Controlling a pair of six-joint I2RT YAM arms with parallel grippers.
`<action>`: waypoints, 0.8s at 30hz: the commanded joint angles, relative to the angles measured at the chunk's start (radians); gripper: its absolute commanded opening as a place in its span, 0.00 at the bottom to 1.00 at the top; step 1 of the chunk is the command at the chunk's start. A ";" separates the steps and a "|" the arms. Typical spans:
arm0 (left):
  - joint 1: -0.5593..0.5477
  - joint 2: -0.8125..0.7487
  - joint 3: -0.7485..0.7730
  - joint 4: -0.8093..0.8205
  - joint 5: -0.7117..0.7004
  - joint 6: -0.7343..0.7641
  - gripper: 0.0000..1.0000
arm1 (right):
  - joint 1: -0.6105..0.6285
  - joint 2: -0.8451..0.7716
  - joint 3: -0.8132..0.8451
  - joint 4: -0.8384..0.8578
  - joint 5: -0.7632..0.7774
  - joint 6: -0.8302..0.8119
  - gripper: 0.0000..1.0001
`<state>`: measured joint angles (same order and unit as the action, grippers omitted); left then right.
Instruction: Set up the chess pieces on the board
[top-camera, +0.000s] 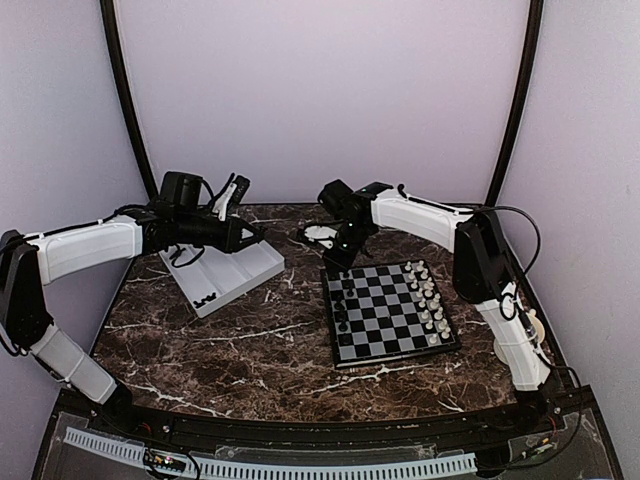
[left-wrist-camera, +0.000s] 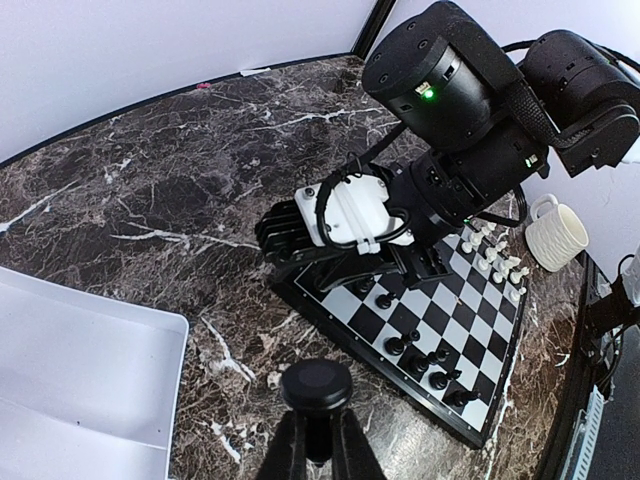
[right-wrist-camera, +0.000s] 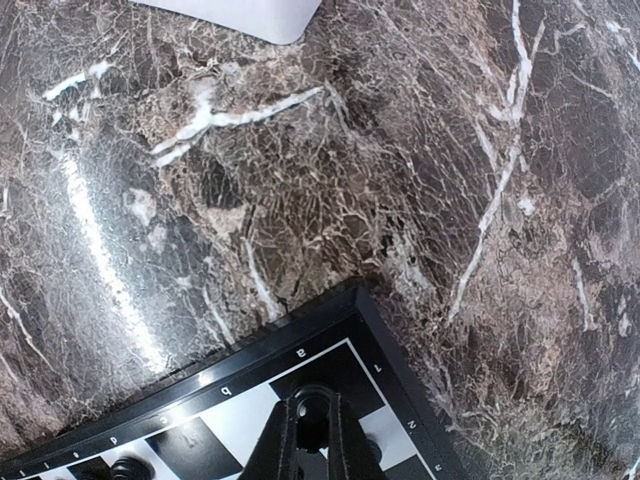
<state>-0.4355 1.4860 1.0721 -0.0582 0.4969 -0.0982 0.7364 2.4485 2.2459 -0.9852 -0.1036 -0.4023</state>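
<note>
Left gripper (left-wrist-camera: 316, 400) clenched near tray (top-camera: 225, 275), table's 10 o'clock; load indeterminable. Right gripper (right-wrist-camera: 312, 425) clenched over board's (top-camera: 392, 312) 10 o'clock corner. Black chess pieces (top-camera: 341, 305) lined its 9 o'clock edge.

Light is soft and even from above, shadows pretty faint. The marble table (right-wrist-camera: 420, 200) catches a long white glare streak in the right wrist view, and the top view's edge poles (top-camera: 122, 100) bow, fisheye-ish.
</note>
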 joint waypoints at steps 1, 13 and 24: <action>0.004 -0.025 0.003 -0.004 0.015 -0.004 0.01 | 0.003 0.036 0.026 0.017 0.012 0.014 0.08; 0.004 -0.021 0.006 -0.009 0.020 -0.004 0.01 | 0.001 0.037 0.025 0.010 0.024 0.012 0.08; 0.004 -0.019 0.009 -0.012 0.021 -0.004 0.01 | 0.001 0.011 0.001 0.006 0.028 0.020 0.18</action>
<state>-0.4355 1.4864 1.0721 -0.0605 0.5011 -0.0986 0.7364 2.4550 2.2517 -0.9688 -0.0883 -0.3958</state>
